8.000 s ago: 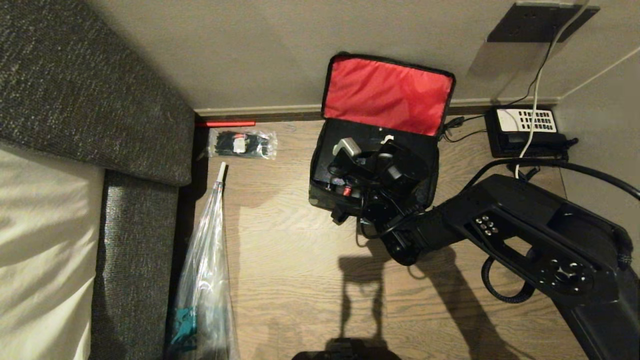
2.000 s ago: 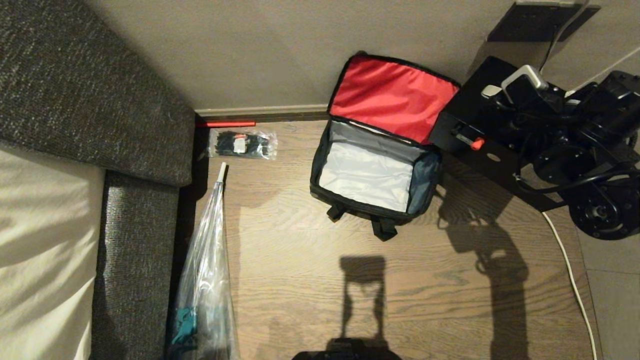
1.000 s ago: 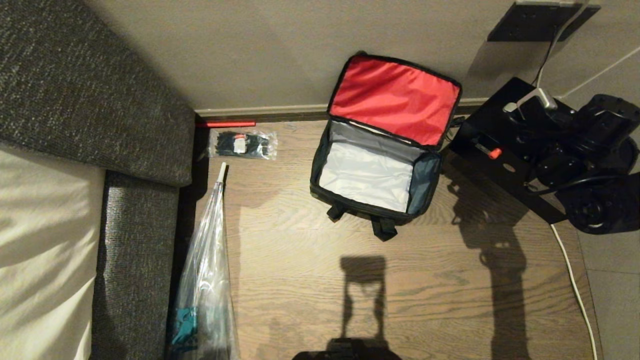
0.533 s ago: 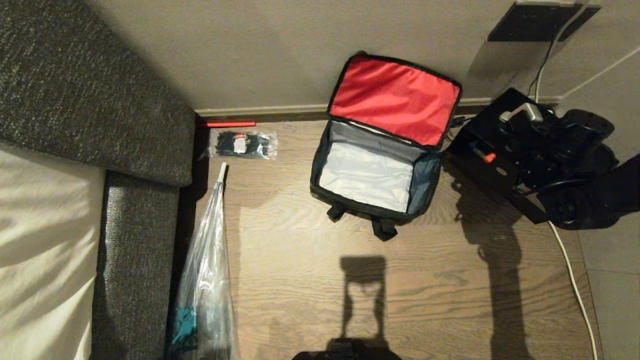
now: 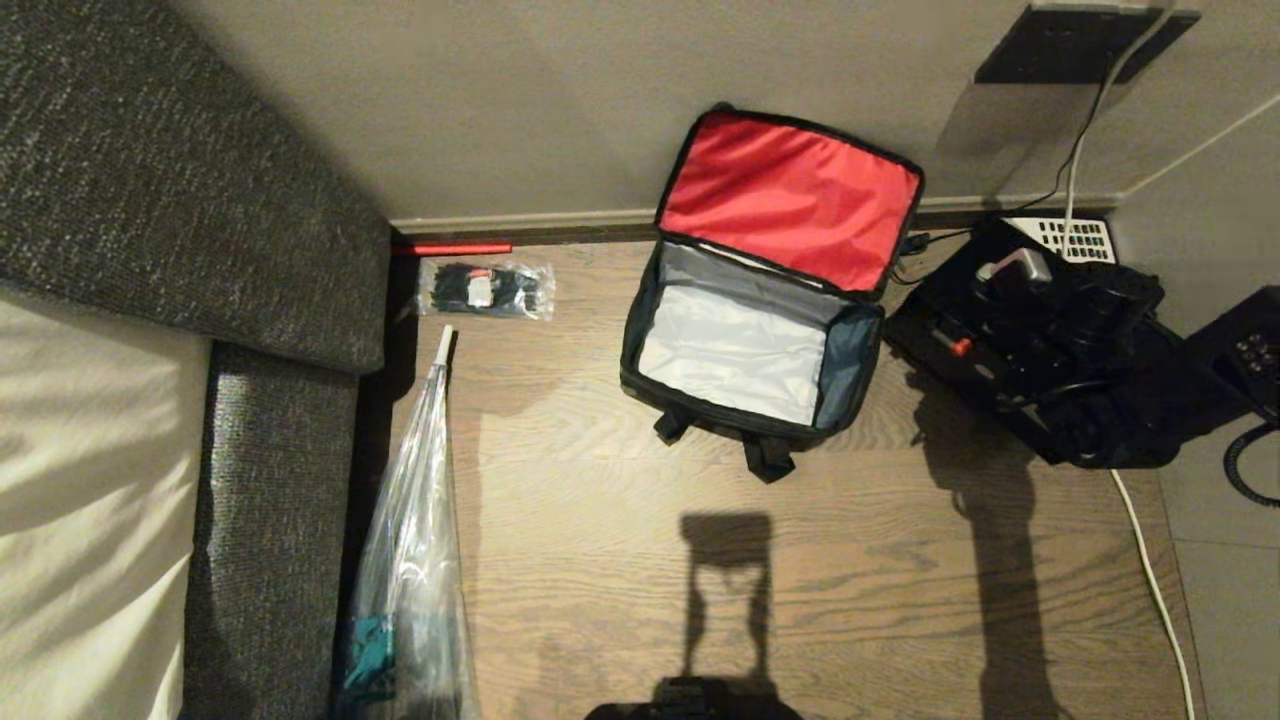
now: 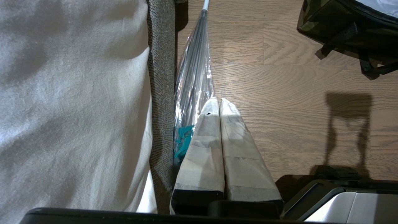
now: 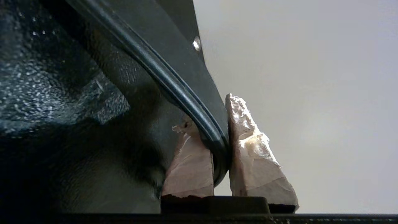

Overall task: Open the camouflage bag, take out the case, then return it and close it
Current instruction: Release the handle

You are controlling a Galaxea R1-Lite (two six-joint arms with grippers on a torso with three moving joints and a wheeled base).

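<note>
Gripping the case (image 5: 985,330) by its black strap handle (image 7: 186,102), my right gripper (image 7: 221,146) has its two taped fingers (image 7: 252,155) pinched narrow around the strap. From the head view I see the case as a flat black rectangular box with a small red latch (image 5: 960,347) on its side. It sits tilted at the right of the scene, out of the bag, with the dark bulk of my right arm reaching in from the right. I cannot tell whether it touches the floor (image 5: 800,580).

Just to its left the camouflage bag (image 5: 750,340) lies open on the wooden floor, red lid lining (image 5: 790,195) propped against the wall, pale grey-white inside bare. Behind the case a telephone with a white keypad (image 5: 1075,238) peeks out by the wall.

Further left lie a small plastic packet (image 5: 485,288), a clear-wrapped umbrella (image 5: 415,540) and a grey sofa (image 5: 250,260). My left gripper (image 6: 219,102) hangs beside the sofa, fingers pressed together, holding nothing.
</note>
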